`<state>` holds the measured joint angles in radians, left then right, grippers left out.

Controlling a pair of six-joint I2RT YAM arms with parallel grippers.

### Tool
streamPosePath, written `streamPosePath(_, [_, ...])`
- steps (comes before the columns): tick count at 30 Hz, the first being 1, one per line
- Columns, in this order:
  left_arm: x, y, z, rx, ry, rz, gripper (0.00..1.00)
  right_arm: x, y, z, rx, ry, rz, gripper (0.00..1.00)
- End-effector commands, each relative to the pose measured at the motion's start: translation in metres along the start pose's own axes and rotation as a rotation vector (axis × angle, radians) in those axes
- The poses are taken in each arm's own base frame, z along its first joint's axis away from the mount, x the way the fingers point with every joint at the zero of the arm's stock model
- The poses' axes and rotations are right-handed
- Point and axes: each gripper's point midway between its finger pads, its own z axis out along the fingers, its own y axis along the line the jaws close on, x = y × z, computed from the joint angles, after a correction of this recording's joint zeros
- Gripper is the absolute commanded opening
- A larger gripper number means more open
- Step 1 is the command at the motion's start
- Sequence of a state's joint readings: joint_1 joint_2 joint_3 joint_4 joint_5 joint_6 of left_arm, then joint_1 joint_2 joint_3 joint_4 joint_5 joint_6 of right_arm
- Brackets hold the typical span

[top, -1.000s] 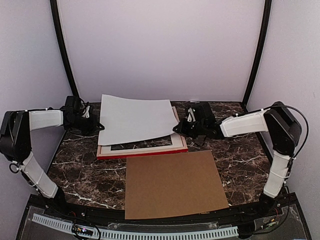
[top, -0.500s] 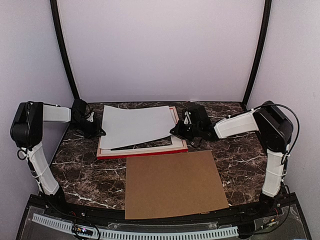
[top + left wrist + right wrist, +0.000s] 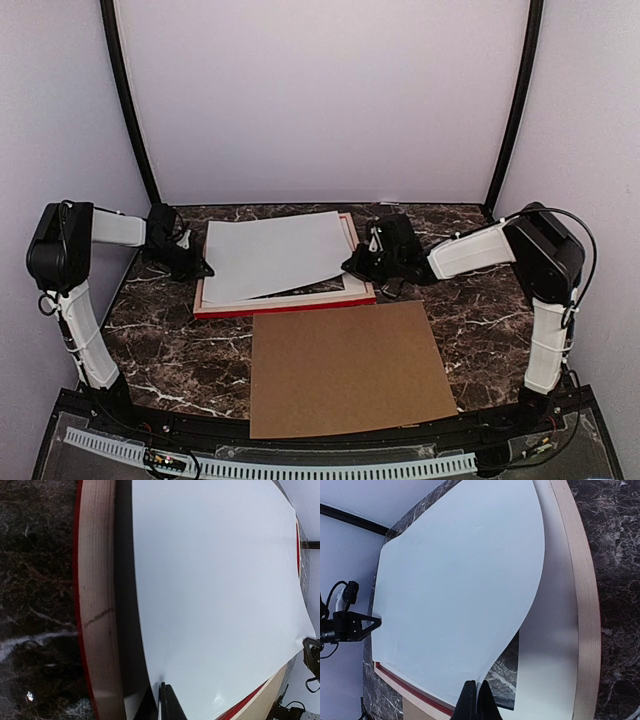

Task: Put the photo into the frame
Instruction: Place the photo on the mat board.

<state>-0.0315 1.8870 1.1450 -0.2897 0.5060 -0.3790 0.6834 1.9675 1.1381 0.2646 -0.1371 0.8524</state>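
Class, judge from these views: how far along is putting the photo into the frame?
Done: the frame lies flat on the table. In hand: the photo, blank side up, is pinched at opposite edges by the left jaws and the right jaws, bowed over the frame. Left: lay it flat inside the rails.

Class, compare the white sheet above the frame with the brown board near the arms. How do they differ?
Colour: the photo shows a white side up; the brown board is tan. Pose: the photo bows above the frame; the brown board lies flat on the table. Contact: the left gripper and right gripper pinch the photo's edges; nothing touches the brown board. Both are rectangular sheets.
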Motion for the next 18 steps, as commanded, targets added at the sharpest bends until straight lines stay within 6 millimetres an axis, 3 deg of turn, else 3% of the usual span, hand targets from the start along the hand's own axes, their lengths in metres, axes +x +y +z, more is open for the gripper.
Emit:
streamPosePath(1, [0.001,-0.004,0.002,0.006,0.011,0.002,0.04,0.003,0.0,-0.004,0.008,-0.021,0.009,0.0])
streamPosePath(18, [0.013,-0.007,0.007,-0.033,0.033,0.026,0.05,0.023,-0.014,-0.011,0.061,0.004,0.043,0.0])
